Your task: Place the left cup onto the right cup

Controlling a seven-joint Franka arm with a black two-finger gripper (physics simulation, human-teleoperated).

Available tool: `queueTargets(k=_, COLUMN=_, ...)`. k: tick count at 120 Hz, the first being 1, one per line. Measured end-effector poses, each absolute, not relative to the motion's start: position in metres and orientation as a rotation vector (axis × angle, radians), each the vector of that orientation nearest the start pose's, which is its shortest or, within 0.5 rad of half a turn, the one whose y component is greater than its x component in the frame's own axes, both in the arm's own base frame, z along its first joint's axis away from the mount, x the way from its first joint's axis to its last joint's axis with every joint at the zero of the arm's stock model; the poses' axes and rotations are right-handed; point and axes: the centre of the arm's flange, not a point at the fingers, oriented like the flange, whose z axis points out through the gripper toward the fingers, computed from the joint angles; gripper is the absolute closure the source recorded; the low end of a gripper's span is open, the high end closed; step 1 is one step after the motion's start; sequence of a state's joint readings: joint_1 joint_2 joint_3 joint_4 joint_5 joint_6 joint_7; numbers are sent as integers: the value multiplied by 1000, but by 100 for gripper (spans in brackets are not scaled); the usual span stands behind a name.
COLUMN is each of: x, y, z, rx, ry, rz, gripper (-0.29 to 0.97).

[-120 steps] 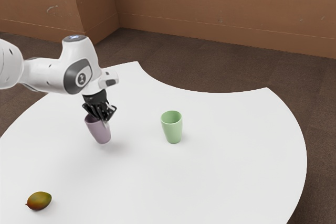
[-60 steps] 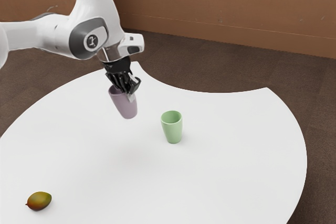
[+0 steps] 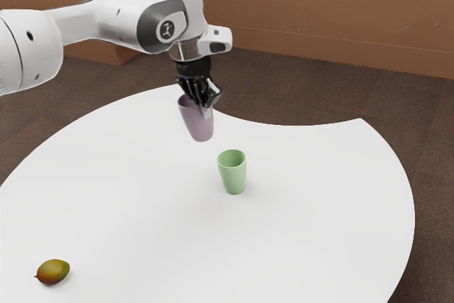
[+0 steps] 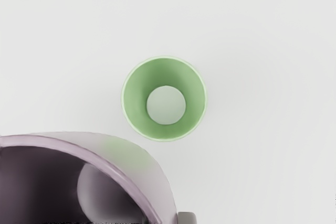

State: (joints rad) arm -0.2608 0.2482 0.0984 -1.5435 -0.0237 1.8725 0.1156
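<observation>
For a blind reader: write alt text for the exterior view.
The black claw of a white robot arm holds a tilted purple cup in the air over a white table, not yet above the upright green cup. A mango lies near the table's edge.

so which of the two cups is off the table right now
The purple cup, held at its rim by the gripper, in the air; the green cup stands upright on the table.

- The black two-finger gripper (image 3: 204, 103) clamps the rim of a pale purple plastic cup (image 3: 197, 125), tilted, high above the white round table (image 3: 319, 232).
- A light green plastic cup (image 3: 232, 171) stands upright below, toward the exterior view's right.
- A small reddish-green mango (image 3: 52, 271) lies well apart.
</observation>
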Motion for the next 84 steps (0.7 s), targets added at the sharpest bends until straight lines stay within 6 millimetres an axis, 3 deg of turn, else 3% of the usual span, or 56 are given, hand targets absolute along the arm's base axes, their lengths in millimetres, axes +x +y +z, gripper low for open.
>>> queueTargets(k=18, x=654, y=-132, z=506, rx=-3104, ry=479, rz=-125, gripper=79)
queueTargets(k=32, x=662, y=-143, z=486, rx=-3104, ry=507, rz=-88, gripper=79)
queueTargets(k=43, x=667, y=-147, z=469, rx=-3105, ry=516, rz=-56, gripper=79)
queueTargets(k=84, x=691, y=-154, z=434, rx=-3098, ry=527, rz=-71, gripper=79)
